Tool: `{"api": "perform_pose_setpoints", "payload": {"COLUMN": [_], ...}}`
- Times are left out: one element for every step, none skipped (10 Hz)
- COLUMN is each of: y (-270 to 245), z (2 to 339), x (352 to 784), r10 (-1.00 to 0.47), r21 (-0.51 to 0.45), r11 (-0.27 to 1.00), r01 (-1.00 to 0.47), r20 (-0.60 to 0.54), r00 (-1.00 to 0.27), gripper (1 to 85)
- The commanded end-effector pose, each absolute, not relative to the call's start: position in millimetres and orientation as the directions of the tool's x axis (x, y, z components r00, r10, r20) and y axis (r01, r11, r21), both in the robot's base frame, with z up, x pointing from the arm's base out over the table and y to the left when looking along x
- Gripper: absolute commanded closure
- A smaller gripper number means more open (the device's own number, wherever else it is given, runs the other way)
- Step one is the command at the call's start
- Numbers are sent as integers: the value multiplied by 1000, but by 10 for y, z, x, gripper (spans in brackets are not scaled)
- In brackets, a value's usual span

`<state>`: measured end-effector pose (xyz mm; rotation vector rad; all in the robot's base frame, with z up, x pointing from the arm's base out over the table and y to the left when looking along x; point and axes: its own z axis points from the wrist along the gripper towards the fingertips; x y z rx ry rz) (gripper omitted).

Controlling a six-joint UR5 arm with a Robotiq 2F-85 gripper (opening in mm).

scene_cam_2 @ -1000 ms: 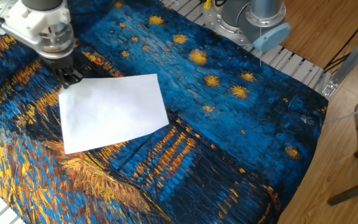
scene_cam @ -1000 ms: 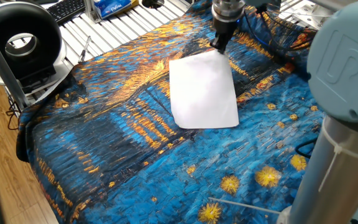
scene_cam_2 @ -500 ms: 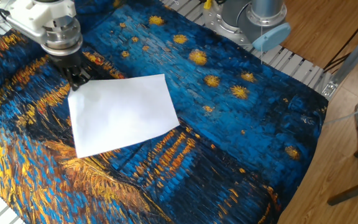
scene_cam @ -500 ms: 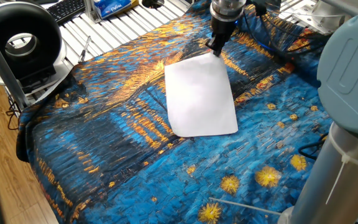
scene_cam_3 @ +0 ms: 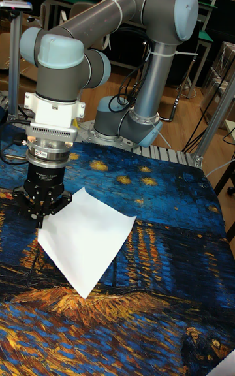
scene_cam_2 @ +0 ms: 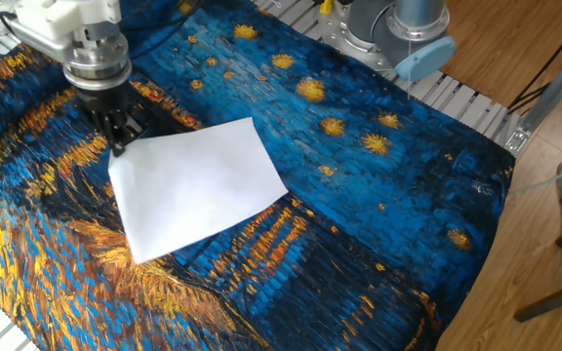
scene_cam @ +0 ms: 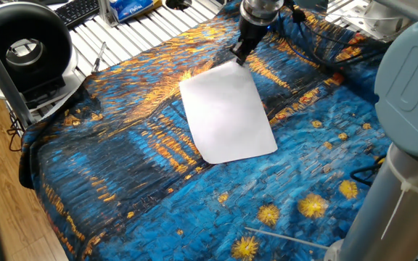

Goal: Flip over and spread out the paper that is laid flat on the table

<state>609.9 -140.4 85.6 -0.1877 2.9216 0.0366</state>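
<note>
The white paper (scene_cam: pixel 227 112) slopes up from the table's blue and orange cloth (scene_cam: pixel 122 167), with its far corner held well above it. My gripper (scene_cam: pixel 238 56) points straight down at that corner, fingers closed and pinching it. From the opposite side, the gripper (scene_cam_2: pixel 120 144) holds the upper left corner of the paper (scene_cam_2: pixel 198 185). In the tall fixed view the gripper (scene_cam_3: pixel 40 219) grips the left tip of the paper (scene_cam_3: pixel 85 239), which spreads out to the right over the cloth (scene_cam_3: pixel 163 278).
A black ring-shaped device (scene_cam: pixel 24 47) and a keyboard (scene_cam: pixel 78 11) sit on the white slatted surface (scene_cam: pixel 129 32) beyond the cloth. The arm's base (scene_cam_2: pixel 398 29) stands at the table's edge. The big arm column (scene_cam: pixel 405 145) fills the right foreground.
The gripper has dragged the pinched corner sideways above the cloth, left in one fixed view. The paper has swung round with it and lies more askew.
</note>
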Motion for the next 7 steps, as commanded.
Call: {"api": "perform_pose_setpoints", "payload": {"y": [-1330,-1386,-1412,-1428,-1429,-1409,-1375], "z": [905,875,1105,1490,1708,1825,1898], "x": [6215,6106,5962,5813,5723,5659,5612], "r10": [-116,-125,-122,-120,-117,-113,-107], "r21": [38,21,23,27,33,34,31], "r11": [991,991,992,992,992,993,993], "r01": [-130,-133,-127,-123,-120,-116,-110], "r20": [-263,-219,-163,-114,-94,-87,-88], "r00": [-958,-968,-979,-986,-989,-990,-990], "gripper": [847,847,847,847,847,847,847]}}
